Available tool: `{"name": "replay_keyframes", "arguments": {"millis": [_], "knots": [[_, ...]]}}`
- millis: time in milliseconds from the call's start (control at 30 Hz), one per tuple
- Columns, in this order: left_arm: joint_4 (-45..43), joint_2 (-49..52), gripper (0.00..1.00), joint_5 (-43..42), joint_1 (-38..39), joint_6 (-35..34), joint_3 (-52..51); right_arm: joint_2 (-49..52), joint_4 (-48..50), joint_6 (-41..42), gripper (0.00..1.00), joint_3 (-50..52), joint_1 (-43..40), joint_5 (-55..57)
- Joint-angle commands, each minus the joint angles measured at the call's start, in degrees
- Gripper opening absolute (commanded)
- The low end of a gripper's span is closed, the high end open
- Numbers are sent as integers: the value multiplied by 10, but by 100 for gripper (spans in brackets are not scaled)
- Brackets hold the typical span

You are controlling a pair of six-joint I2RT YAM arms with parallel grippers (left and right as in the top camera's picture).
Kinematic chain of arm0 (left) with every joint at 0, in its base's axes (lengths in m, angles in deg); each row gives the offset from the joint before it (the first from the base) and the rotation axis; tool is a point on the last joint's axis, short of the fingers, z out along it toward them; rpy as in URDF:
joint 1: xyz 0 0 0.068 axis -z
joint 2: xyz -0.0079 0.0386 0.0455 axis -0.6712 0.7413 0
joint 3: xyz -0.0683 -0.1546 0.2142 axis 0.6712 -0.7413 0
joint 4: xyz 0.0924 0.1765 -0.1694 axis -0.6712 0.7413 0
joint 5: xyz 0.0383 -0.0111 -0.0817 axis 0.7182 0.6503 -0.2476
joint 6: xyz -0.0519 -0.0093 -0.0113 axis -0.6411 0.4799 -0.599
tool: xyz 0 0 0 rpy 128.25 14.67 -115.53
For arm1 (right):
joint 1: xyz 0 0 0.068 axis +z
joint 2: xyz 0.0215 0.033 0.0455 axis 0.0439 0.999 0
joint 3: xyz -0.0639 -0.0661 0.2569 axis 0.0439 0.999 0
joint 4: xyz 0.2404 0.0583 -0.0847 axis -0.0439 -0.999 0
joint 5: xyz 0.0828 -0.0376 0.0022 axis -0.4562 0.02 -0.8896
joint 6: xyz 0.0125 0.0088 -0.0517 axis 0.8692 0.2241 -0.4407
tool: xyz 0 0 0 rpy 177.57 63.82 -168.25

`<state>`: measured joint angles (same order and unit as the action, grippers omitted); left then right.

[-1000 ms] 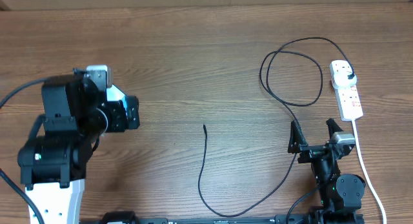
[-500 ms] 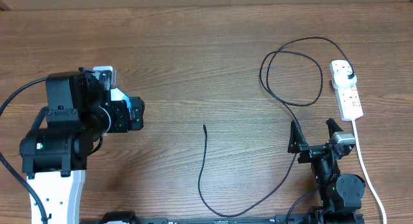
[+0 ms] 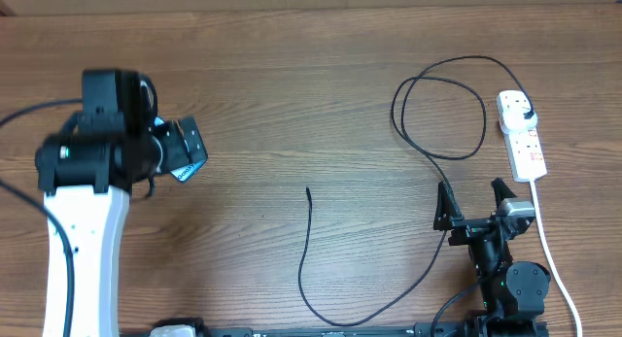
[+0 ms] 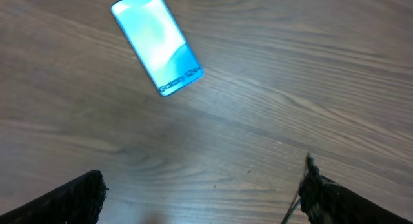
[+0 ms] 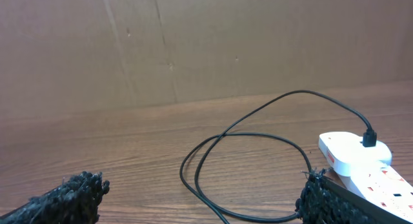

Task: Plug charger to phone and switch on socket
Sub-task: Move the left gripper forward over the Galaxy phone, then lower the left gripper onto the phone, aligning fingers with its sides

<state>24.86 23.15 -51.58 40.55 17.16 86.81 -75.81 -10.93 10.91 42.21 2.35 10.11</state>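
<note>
One phone [image 4: 157, 43], one charger [image 3: 309, 250], one socket [image 3: 522, 138], two pincers: left pincer [image 4: 203, 185], right pincer [image 5: 203, 188].

Open bench [image 3: 292, 94] is seen on every side of the phone [image 4: 157, 43]. Well right of the phone, the way is crossed by the charger [image 3: 309, 216] and its loops, with the socket [image 3: 522, 143] lying beyond.

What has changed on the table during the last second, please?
The left arm turned its claw almost on the spot, the left claw open above the phone; nothing was taken or released. The right claw, charger and socket stayed as they were.
</note>
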Motion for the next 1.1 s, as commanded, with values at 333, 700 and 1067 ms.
{"name": "replay_keyframes", "arguments": {"millis": [333,700,1067], "knots": [[51,185,100,59,-3,-112,114,-6,2,-2,100,6,2,5],[29,280,100,30,-3,-127,114,-6,2,-2,100,6,2,5],[8,317,100,69,-3,-236,114,-6,2,-2,100,6,2,5]]}}
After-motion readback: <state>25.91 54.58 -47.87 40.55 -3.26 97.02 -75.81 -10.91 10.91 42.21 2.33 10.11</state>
